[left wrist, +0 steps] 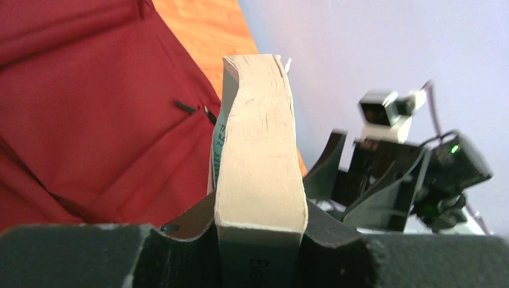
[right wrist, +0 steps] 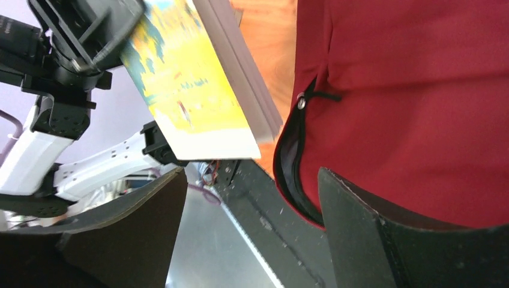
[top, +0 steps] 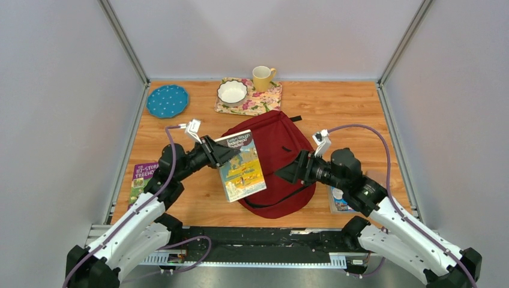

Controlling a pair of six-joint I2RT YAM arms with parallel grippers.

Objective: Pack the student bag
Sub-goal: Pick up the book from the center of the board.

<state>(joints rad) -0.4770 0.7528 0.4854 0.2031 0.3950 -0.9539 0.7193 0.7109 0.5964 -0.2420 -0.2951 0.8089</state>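
Observation:
The student bag (top: 282,147) is a dark red backpack lying flat at the table's middle; it also fills the left wrist view (left wrist: 90,108) and the right wrist view (right wrist: 414,90). My left gripper (top: 217,153) is shut on the spine end of a paperback book (top: 242,166) with a yellow and teal cover, held tilted over the bag's left edge. The book's spine edge (left wrist: 259,156) is clamped between my left gripper's (left wrist: 259,240) jaws. My right gripper (top: 287,171) is open at the bag's right side with nothing between its fingers. In its own view my right gripper (right wrist: 252,234) sits by the bag's part-open zipper (right wrist: 302,102).
At the back stand a teal plate (top: 167,100), a white bowl (top: 231,92) and a yellow mug (top: 262,78) on a floral mat (top: 264,103). A green book (top: 142,178) lies at the left edge. A blue-covered book (top: 339,201) lies under the right arm.

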